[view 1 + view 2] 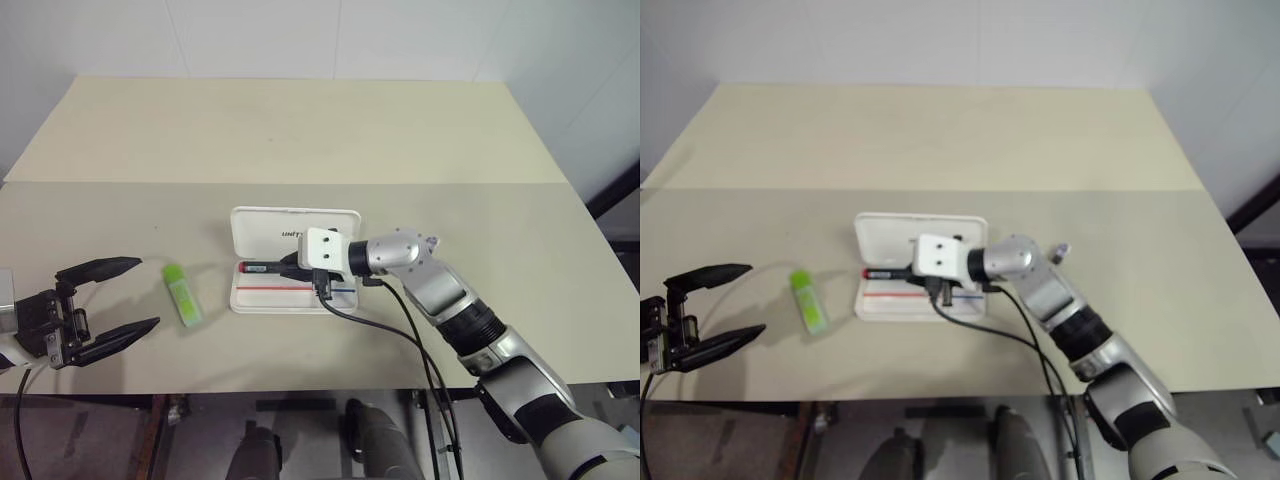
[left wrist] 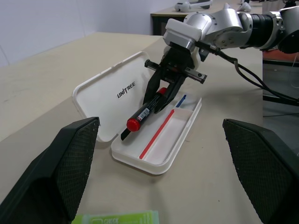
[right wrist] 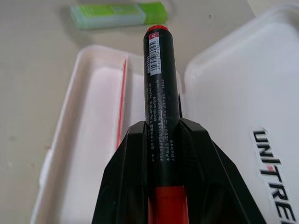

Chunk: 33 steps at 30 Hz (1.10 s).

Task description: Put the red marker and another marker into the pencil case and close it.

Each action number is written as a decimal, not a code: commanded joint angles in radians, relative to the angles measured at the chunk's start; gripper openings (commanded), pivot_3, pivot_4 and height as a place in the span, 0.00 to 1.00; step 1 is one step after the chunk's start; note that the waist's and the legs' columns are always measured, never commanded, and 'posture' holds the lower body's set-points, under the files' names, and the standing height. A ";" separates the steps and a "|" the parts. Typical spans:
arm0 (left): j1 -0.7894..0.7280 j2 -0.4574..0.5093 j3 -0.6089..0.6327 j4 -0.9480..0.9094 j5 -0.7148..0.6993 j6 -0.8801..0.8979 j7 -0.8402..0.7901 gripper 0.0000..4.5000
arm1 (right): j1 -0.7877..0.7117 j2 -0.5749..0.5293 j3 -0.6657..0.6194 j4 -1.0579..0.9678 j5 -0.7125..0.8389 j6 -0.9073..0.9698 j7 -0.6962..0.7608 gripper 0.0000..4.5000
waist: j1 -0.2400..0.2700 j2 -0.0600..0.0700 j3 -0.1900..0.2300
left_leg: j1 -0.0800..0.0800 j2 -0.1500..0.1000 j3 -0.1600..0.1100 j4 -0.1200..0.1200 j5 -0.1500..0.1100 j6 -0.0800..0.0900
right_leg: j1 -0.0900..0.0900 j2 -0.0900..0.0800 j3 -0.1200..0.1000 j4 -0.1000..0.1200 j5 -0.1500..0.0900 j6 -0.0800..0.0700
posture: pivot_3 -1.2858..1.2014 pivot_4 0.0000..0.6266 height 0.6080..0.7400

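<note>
While the red marker (image 2: 145, 111) hangs over the tray of the open pencil case (image 2: 164, 154), the right gripper (image 2: 161, 95) should lower it flat along the tray, clear of the hinge, before letting go. That gripper is clamped on the marker's barrel. The left gripper (image 1: 110, 302) stands wide apart, empty, near the green highlighter (image 1: 182, 294) lying on the table (image 1: 300, 130) beside the case.

Case (image 2: 103, 95): white hard plastic, smooth, slight sheen, dark printed lettering on lid. Red marker (image 3: 160, 93): glossy black plastic barrel with a printed label; highlighter (image 1: 183, 294): translucent light-green plastic. Right gripper (image 2: 161, 95) fingers (image 3: 128, 177) matt black plastic, left gripper's pads (image 2: 70, 158) finely textured black; table (image 1: 300, 130) matt, pale beige, smooth.
</note>
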<state>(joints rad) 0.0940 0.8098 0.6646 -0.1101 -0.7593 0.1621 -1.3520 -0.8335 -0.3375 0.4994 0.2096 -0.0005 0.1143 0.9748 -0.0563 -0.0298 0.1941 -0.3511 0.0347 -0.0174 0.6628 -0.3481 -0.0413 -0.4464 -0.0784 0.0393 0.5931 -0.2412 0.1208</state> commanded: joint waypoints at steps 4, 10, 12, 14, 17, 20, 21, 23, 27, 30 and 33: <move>0.002 0.017 0.018 -0.037 -0.013 0.001 0.007 1.00 | -0.028 -0.001 -0.046 -0.014 0.002 -0.045 0.041 0.13 | -0.002 0.000 0.000 | 0.000 0.001 0.000 0.000 0.000 0.000 | 0.000 0.000 0.000 0.000 0.000 0.000 | 0.52 0.24 1.00; 0.003 0.015 0.013 -0.047 -0.011 0.004 0.018 1.00 | -0.009 -0.002 -0.061 -0.042 0.008 -0.074 0.062 0.44 | -0.002 0.000 0.000 | 0.000 0.001 0.000 0.000 0.000 0.000 | 0.000 0.000 -0.001 0.000 0.000 0.000 | 0.52 0.24 1.00; 0.002 0.015 0.012 -0.047 -0.010 0.005 0.019 1.00 | -0.002 -0.004 -0.064 -0.059 0.013 -0.063 0.072 0.59 | -0.002 0.000 0.000 | 0.000 0.001 0.000 0.000 0.000 0.000 | 0.000 0.000 -0.001 0.000 0.000 0.000 | 0.52 0.24 1.00; 0.000 0.013 0.009 -0.052 -0.010 0.006 0.022 1.00 | 0.005 -0.005 -0.068 -0.073 0.015 -0.053 0.076 0.76 | -0.002 0.000 0.000 | 0.000 0.001 0.000 0.000 0.000 0.000 | 0.000 0.000 -0.001 0.000 0.000 0.000 | 0.52 0.24 1.00; 0.001 0.010 0.006 -0.063 -0.013 0.008 0.028 1.00 | 0.019 -0.013 -0.070 -0.108 0.025 -0.036 0.093 0.99 | -0.001 0.000 0.000 | 0.000 0.001 0.000 0.001 0.000 0.000 | 0.000 0.000 -0.001 0.001 0.000 0.000 | 0.52 0.24 1.00; 0.008 0.002 0.005 -0.078 -0.016 0.008 0.037 1.00 | 0.035 -0.023 -0.076 -0.159 0.047 -0.007 0.115 0.99 | -0.001 0.000 0.000 | 0.000 0.001 0.000 0.001 0.000 0.000 | 0.000 0.000 -0.001 0.001 0.000 0.000 | 0.52 0.24 1.00; 0.012 -0.003 0.005 -0.088 -0.017 0.009 0.042 1.00 | 0.041 -0.030 -0.080 -0.181 0.060 0.007 0.125 0.99 | -0.001 0.000 0.000 | 0.000 0.001 0.000 0.001 0.000 0.000 | 0.000 0.000 -0.001 0.001 0.000 0.000 | 0.52 0.24 1.00; 0.022 -0.016 0.006 -0.116 -0.021 0.011 0.062 1.00 | 0.056 -0.042 -0.096 -0.228 0.092 0.047 0.137 0.99 | 0.001 0.000 0.000 | 0.000 0.001 0.000 0.001 0.000 0.000 | 0.000 0.000 -0.001 0.001 0.000 0.000 | 0.52 0.24 1.00; 0.050 -0.052 0.009 -0.191 -0.021 0.017 0.135 1.00 | 0.092 -0.079 -0.142 -0.328 0.161 0.162 0.150 0.99 | 0.002 0.000 0.000 | 0.000 0.001 0.000 0.001 0.000 -0.001 | 0.000 0.000 -0.001 0.001 0.000 0.000 | 0.52 0.24 1.00; 0.092 -0.095 -0.002 -0.274 -0.024 0.029 0.198 1.00 | 0.126 -0.113 -0.184 -0.388 0.216 0.215 0.155 0.99 | 0.005 0.000 0.000 | 0.000 0.000 0.000 0.001 0.000 -0.001 | 0.000 -0.001 -0.001 0.001 0.000 0.001 | 0.52 0.24 1.00; 0.138 -0.138 -0.009 -0.352 -0.031 0.043 0.261 1.00 | 0.159 -0.156 -0.226 -0.433 0.256 0.270 0.155 0.99 | 0.005 0.000 0.000 | 0.000 0.000 0.000 0.002 -0.001 -0.001 | 0.000 -0.001 0.000 0.000 0.001 0.001 | 0.52 0.24 1.00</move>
<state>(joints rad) 0.2146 0.6792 0.6477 -0.4016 -0.7608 0.2002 -1.1251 -0.6837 -0.4748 0.3169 -0.1676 0.2154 0.3625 1.1245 -0.0518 -0.0301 0.1939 -0.3512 0.0351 -0.0176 0.6650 -0.3487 -0.0427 -0.4461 -0.0792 0.0389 0.5938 -0.2406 0.1217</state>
